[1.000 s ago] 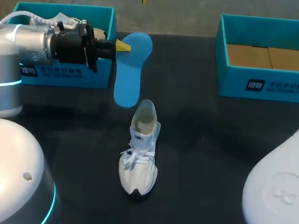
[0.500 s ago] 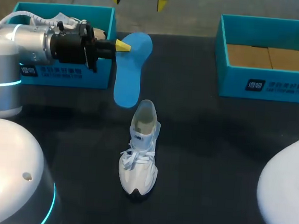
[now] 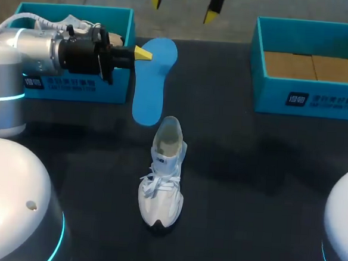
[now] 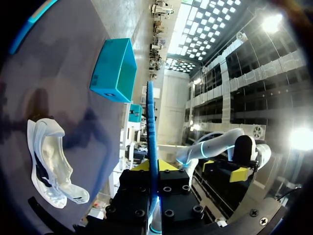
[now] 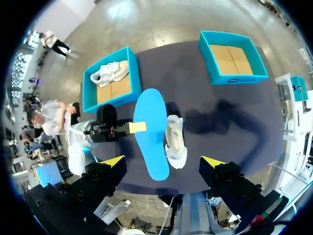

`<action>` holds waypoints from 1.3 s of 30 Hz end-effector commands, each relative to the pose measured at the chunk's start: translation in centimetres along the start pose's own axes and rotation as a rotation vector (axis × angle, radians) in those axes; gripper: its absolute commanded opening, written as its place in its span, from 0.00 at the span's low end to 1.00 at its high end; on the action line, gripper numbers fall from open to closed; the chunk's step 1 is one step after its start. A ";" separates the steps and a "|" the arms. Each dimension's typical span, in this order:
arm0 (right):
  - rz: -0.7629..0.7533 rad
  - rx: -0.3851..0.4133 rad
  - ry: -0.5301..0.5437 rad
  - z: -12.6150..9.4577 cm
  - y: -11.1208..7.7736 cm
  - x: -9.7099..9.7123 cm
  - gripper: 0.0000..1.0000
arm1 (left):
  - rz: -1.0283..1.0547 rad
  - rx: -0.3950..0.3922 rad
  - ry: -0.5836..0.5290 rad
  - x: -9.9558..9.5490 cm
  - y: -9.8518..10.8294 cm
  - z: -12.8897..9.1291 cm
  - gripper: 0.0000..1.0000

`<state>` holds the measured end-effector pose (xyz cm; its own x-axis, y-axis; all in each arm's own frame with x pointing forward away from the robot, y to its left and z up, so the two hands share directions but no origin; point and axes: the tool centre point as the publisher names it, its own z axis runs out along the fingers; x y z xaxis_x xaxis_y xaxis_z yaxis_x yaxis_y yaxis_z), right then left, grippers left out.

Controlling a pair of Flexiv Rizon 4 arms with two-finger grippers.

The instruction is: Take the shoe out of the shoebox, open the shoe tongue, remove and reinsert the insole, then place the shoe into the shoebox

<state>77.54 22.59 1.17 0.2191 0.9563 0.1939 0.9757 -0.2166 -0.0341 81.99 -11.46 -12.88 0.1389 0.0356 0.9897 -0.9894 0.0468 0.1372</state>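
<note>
Clearly the left gripper (image 3: pixel 142 53) is clamped on one end of the flat blue insole (image 3: pixel 151 84). Its free end points at the open heel of the white laced shoe (image 3: pixel 163 177), which stands on the table (image 3: pixel 249 171), and their long axes are roughly aligned. The right gripper (image 3: pixel 183 7) hovers high above, fingers wide apart.

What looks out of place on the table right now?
The blue insole is out of the white shoe, held near one end by the left gripper beside the left shoebox. Nothing looks spilled or damaged.
</note>
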 end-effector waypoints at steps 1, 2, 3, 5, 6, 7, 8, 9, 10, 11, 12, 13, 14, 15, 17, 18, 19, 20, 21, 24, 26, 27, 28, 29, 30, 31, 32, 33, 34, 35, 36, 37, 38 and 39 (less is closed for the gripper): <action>0.008 0.004 0.390 0.7 0.0 -1.2 1.00 | 0.000 0.002 -0.004 0.1 0.1 0.0 0.00; 0.012 0.004 0.407 0.9 0.0 -1.4 1.00 | 0.000 0.002 -0.004 0.1 0.1 0.0 0.00; 0.012 0.004 0.407 0.9 0.0 -1.4 1.00 | 0.000 0.002 -0.004 0.1 0.1 0.0 0.00; 0.005 0.001 0.464 1.2 -0.1 -1.7 1.00 | 0.000 0.002 -0.004 0.1 0.1 0.0 0.00; 0.000 0.002 0.499 1.5 0.0 -2.0 1.00 | 0.000 0.002 -0.004 0.1 0.1 0.0 0.00; 0.006 0.004 0.509 1.6 0.0 -2.1 1.00 | 0.000 0.002 -0.004 0.1 0.1 0.0 0.00; -0.002 -0.001 0.536 1.9 0.0 -2.3 1.00 | 0.000 0.002 -0.004 0.1 0.1 0.0 0.00; -0.006 -0.003 0.545 1.9 0.0 -2.4 1.00 | 0.000 0.002 -0.004 0.1 0.1 0.0 0.00; -0.012 -0.011 0.586 2.2 0.0 -2.7 1.00 | 0.000 0.002 -0.004 0.1 0.1 0.0 0.00; -0.023 -0.021 0.621 2.4 0.1 -3.0 1.00 | 0.000 0.002 -0.004 0.1 0.1 0.0 0.00; -0.025 -0.025 0.639 2.6 0.1 -3.1 1.00 | 0.000 0.002 -0.004 0.1 0.1 0.0 0.00; -0.028 -0.026 0.651 2.6 0.1 -3.1 1.00 | 0.000 0.002 -0.004 0.1 0.1 0.0 0.00; -0.036 -0.029 0.672 2.8 0.2 -3.2 1.00 | 0.000 0.002 -0.004 0.1 0.1 0.0 0.00; -0.041 -0.033 0.697 2.9 0.2 -3.4 1.00 | 0.000 0.002 -0.004 0.1 0.1 0.0 0.00; -0.040 -0.036 0.727 3.2 0.3 -3.6 1.00 | 0.000 0.002 -0.004 0.1 0.1 0.0 0.00; -0.040 -0.036 0.727 3.2 0.3 -3.6 1.00 | 0.000 0.002 -0.004 0.1 0.1 0.0 0.00; -0.045 -0.039 0.751 3.4 0.4 -3.7 1.00 | 0.000 0.002 -0.004 0.1 0.1 0.0 0.00; -0.053 -0.043 0.777 3.5 0.4 -3.8 1.00 | 0.000 0.002 -0.004 0.1 0.1 0.0 0.00; -0.056 -0.044 0.795 3.7 0.5 -3.9 1.00 | 0.000 0.002 -0.004 0.1 0.1 0.0 0.00; -0.061 -0.045 0.839 4.1 0.7 -4.0 1.00 | 0.000 0.002 -0.004 0.1 0.1 0.0 0.00; -0.068 -0.046 0.867 4.4 0.9 -4.0 1.00 | 0.000 0.002 -0.004 0.1 0.1 0.0 0.00; -0.071 -0.045 0.875 4.5 1.0 -4.0 1.00 | 0.000 0.002 -0.004 0.1 0.1 0.0 0.00; -0.075 -0.043 0.888 4.6 1.0 -4.0 1.00 | 0.000 0.002 -0.004 0.1 0.1 0.0 0.00; -0.081 -0.041 0.904 4.7 1.1 -4.0 1.00 | 0.000 0.002 -0.004 0.1 0.1 0.0 0.00; -0.081 -0.040 0.908 4.8 1.2 -4.0 1.00 | 0.000 0.002 -0.004 0.1 0.1 0.0 0.00; -0.081 -0.040 0.908 4.8 1.2 -4.0 1.00 | 0.000 0.002 -0.004 0.1 0.1 0.0 0.00; -0.086 -0.033 0.932 5.1 1.4 -4.0 1.00 | 0.000 0.002 -0.004 0.1 0.1 0.0 0.00; -0.085 -0.032 0.933 5.2 1.4 -4.0 1.00 | 0.000 0.002 -0.004 0.1 0.1 0.0 0.00; -0.085 -0.032 0.933 5.2 1.4 -4.0 1.00 | 0.000 0.002 -0.004 0.1 0.1 0.0 0.00; -0.086 -0.029 0.949 5.4 1.6 -4.0 1.00 | 0.000 0.002 -0.004 0.1 0.1 0.0 0.00; -0.086 -0.029 0.952 5.5 1.6 -4.0 1.00 | 0.000 0.002 -0.004 0.1 0.1 0.0 0.00; -0.092 -0.033 0.968 5.5 1.6 -4.1 1.00 | 0.000 0.002 -0.004 0.1 0.1 0.0 0.00; -0.091 -0.032 0.968 5.6 1.6 -4.1 1.00 | 0.000 0.002 -0.004 0.1 0.1 0.0 0.00; -0.090 -0.033 0.971 5.6 1.6 -4.1 1.00 | 0.000 0.002 -0.004 0.1 0.1 0.0 0.00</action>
<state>78.38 19.56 -4.62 0.0816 0.6715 0.7365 0.9848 -0.1680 0.0441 81.98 -11.46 -12.87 0.1390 0.0353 0.9897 -0.9894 0.0467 0.1373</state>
